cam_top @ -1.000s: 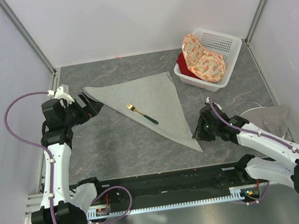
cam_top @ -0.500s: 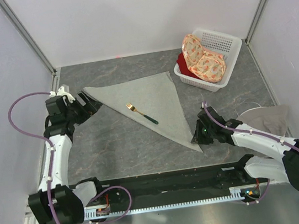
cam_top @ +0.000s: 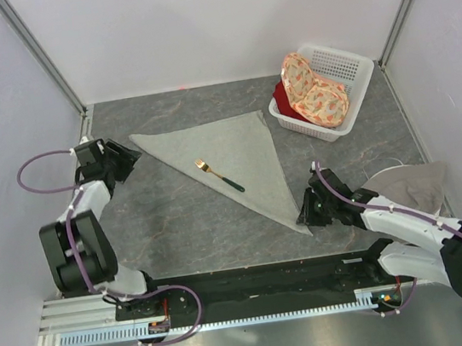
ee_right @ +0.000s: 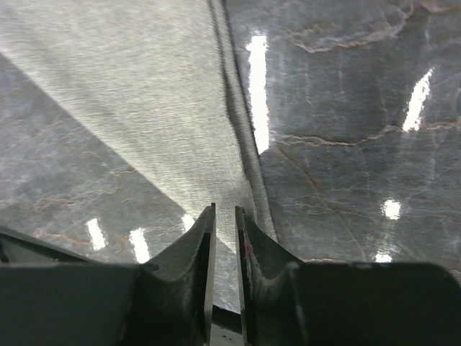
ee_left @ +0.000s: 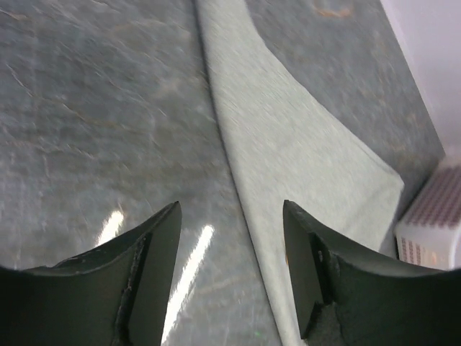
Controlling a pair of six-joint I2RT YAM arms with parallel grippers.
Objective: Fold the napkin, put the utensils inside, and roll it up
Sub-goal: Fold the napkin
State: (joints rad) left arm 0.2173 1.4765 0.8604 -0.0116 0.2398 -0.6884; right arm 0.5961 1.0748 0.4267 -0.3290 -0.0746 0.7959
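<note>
napkin (cam_top: pixel 228 152) long edge: runs from my left gripper (ee_left: pixel 230 209) to my right gripper (ee_right: pixel 225 209)
left gripper: spread, empty, just beside napkin's left corner
right gripper: almost pressed together at napkin's near corner; pinch unclear

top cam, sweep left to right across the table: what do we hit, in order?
left gripper → napkin, with the fork lying on it → right gripper at the napkin's near corner → beige-grey cloth
</note>
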